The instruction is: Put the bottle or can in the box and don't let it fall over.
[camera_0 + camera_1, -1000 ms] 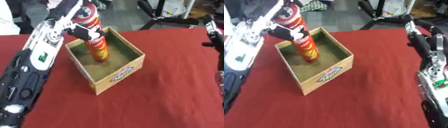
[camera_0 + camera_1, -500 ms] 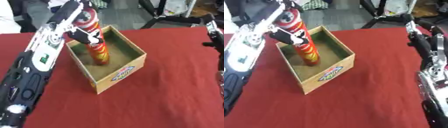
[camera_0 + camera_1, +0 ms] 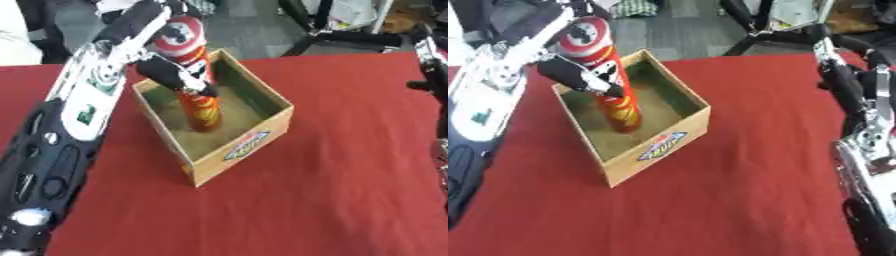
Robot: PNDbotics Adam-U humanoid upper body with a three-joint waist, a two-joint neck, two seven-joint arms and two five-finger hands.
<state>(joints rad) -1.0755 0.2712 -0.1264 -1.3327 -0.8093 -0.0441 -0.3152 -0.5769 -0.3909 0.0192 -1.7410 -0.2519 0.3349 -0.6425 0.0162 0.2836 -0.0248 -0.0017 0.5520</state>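
Observation:
A tall red can with a red, white and black lid stands nearly upright inside an open wooden box on the red table. Its base is on or just above the box floor near the middle. My left hand reaches in from the upper left, and its black fingers are curled round the upper half of the can. My right hand is raised at the right edge, well away from the box. Its black and metal fingers are in view.
Red cloth covers the table, and the box is the only thing standing on it. Beyond the far edge are black chair or stand legs on a grey floor. My left forearm lies along the left side of the box.
The can has come down a little inside the box, with my left hand still round it. The right arm has stayed where it was.

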